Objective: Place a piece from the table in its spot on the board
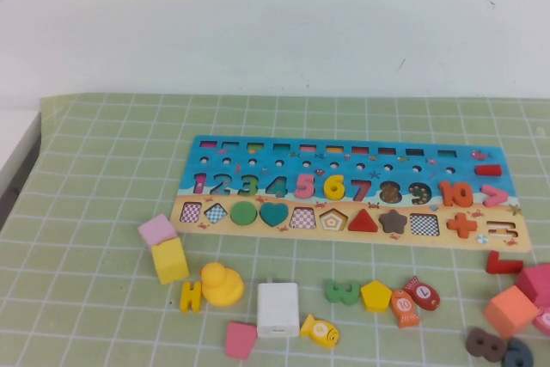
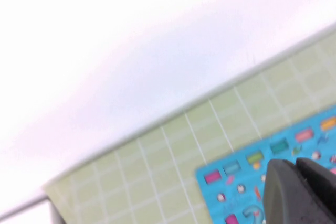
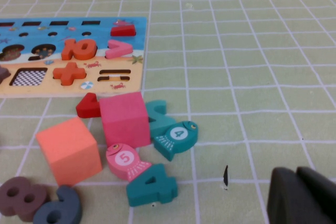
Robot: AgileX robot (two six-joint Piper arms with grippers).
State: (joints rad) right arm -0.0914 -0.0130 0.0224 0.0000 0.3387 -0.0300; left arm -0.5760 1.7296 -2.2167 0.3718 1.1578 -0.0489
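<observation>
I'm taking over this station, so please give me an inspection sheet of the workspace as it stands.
Surface: green gridded mat, white table edge behind.
Job's things: yellow 6 seated in the board.
Clutter: duck, white block, yellow cube, fish pieces, loose digits, orange cube in front of the board.
Grippers: left pincer shut, empty, above the board's far edge; right pincer over bare mat, to the right of the pieces.
Cables: nothing seen.
Surroundings: plain white wall.
</observation>
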